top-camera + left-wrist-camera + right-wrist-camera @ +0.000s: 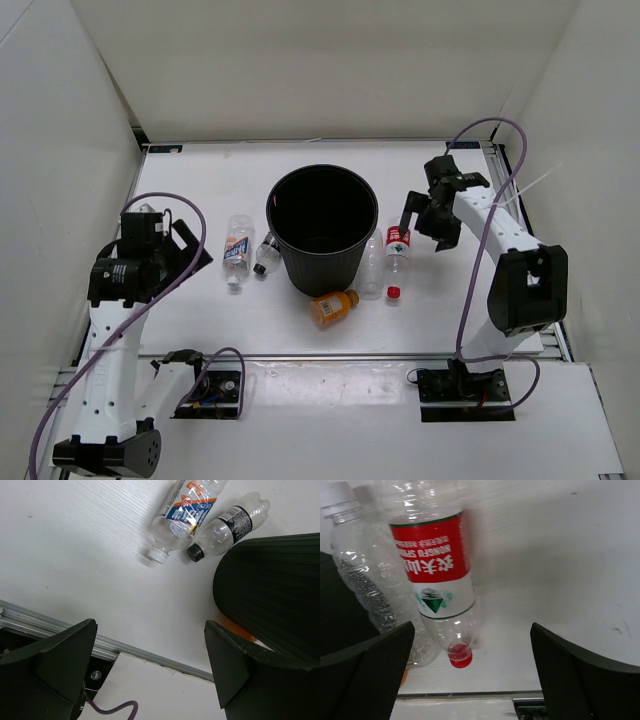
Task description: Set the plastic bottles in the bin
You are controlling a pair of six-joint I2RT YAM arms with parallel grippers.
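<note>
White tabletop inside white walls. Nearest the bases, stubby orange bottle lying at the foot of the black bin. Left of the bin, blue-white labelled bottle beside dark-labelled bottle; right of it, plain bottle and red-labelled bottle. Left gripper spread wide, holding nothing; right gripper likewise, over the red-labelled bottle.

2 white-shelled arms with black joints, black wedge fingers (purple cables alongside)

Left hand, right hand: spread wide
</note>
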